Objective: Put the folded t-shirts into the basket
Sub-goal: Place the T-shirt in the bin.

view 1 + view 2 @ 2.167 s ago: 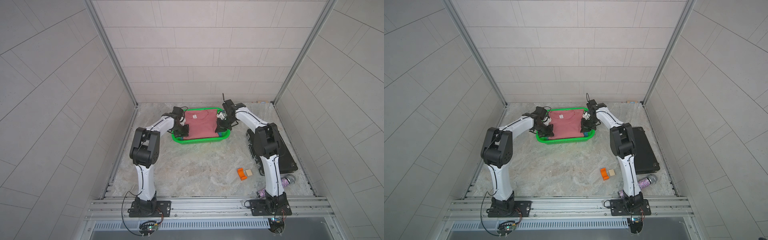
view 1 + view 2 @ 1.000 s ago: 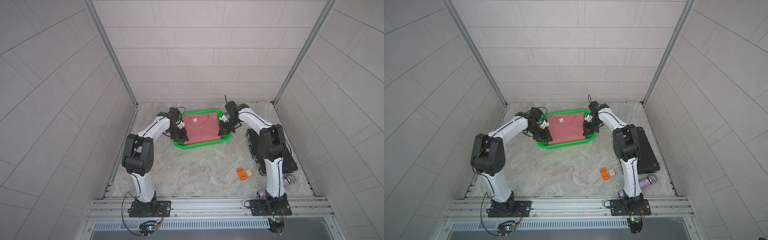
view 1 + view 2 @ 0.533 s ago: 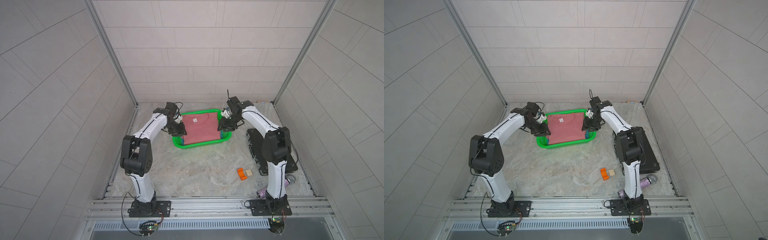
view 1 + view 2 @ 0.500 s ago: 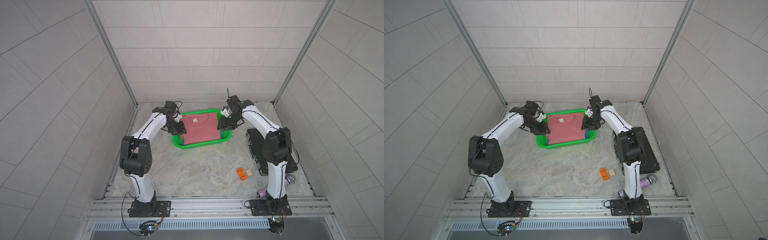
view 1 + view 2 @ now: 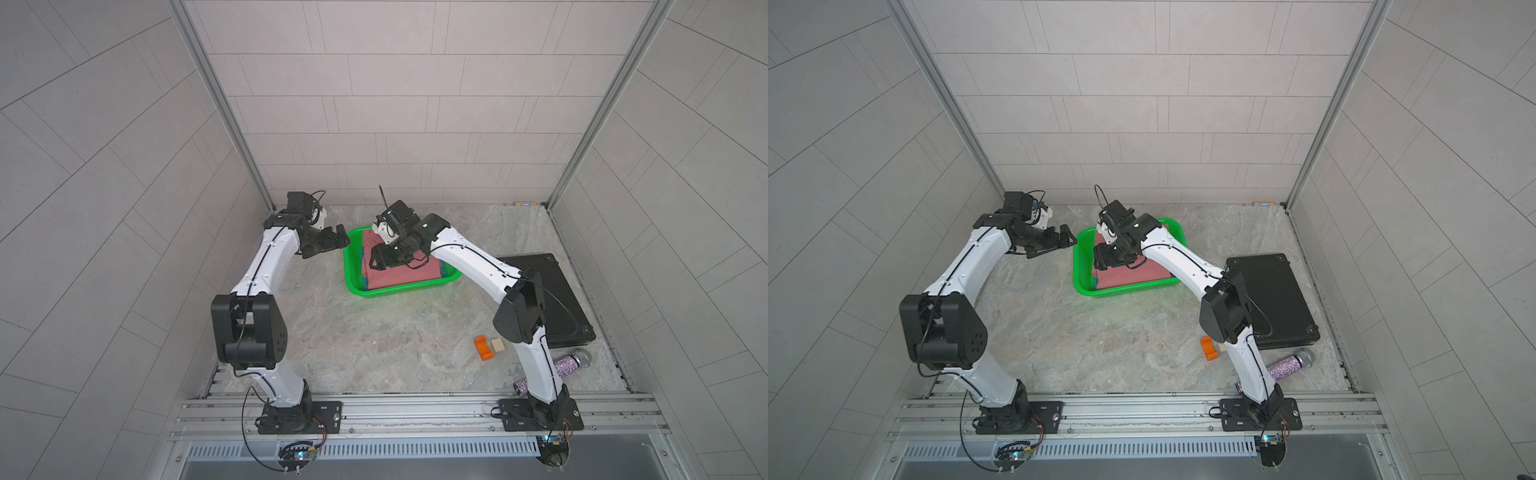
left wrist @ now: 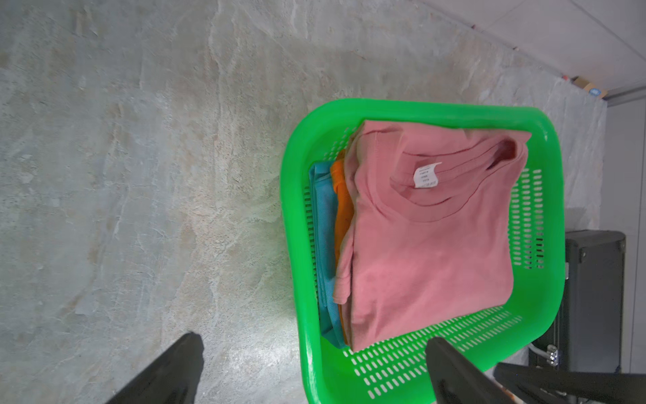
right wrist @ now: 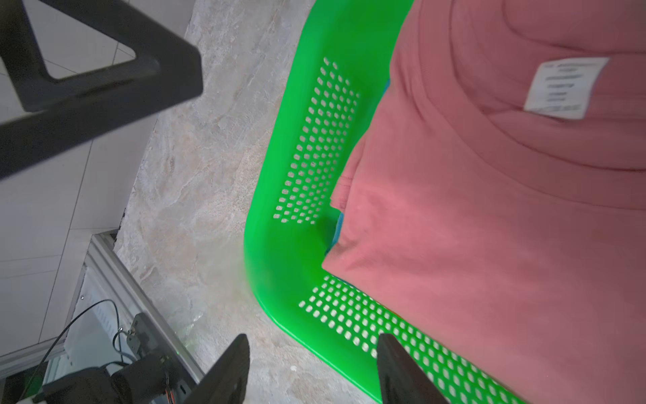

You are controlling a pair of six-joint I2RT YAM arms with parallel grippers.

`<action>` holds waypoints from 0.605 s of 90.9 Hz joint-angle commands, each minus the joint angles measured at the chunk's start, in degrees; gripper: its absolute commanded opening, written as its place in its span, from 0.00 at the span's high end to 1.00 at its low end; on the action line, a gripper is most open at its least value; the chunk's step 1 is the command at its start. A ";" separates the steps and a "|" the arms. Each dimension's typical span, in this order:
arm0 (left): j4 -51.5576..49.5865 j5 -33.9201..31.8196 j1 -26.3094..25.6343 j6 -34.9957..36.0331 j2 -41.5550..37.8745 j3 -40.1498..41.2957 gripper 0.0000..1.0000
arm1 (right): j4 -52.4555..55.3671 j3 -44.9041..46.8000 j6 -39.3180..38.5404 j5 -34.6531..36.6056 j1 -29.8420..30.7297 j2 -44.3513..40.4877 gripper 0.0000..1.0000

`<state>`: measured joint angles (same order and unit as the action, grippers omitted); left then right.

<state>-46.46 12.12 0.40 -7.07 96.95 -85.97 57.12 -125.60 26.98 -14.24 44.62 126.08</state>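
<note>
The green basket (image 5: 352, 270) (image 5: 1126, 289) stands at the back middle of the table. The folded t-shirts lie stacked in it: the pink one (image 5: 401, 272) (image 6: 430, 245) (image 7: 489, 227) on top, with the orange (image 6: 341, 210) and blue (image 6: 323, 227) edges showing under it. My left gripper (image 5: 327, 244) (image 6: 312, 340) is open and empty, just left of the basket's left rim and above it. Open and empty too, my right gripper (image 5: 375, 261) (image 7: 313, 337) hovers over the basket's left part, above the pink shirt.
A flat black case (image 5: 552, 299) lies at the right, partly under my right arm. In front of it are a small orange block (image 5: 483, 347), a beige block (image 5: 497, 345) and a glittery microphone (image 5: 569, 363). Walls close in the left, right and back.
Both grippers have opened and come away from the sides of the pink t-shirt. The left one drew back to the left of the basket. The right one moved leftward over the basket.
</note>
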 commanded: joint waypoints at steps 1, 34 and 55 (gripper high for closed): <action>2.71 -0.17 0.59 -0.43 -0.54 2.53 0.00 | 1.90 -4.04 5.25 8.14 1.61 5.68 0.37; 5.32 2.00 3.88 -0.45 -0.83 6.20 0.00 | 5.24 -13.17 10.88 18.75 4.24 15.54 0.32; 6.27 3.34 4.77 -0.98 -1.00 7.39 0.00 | 2.46 -13.44 11.78 22.92 4.95 17.12 0.33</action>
<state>-41.32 13.72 4.62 -7.75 96.97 -79.29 60.66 -137.91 37.41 4.12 48.86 141.91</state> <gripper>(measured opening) 0.993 0.677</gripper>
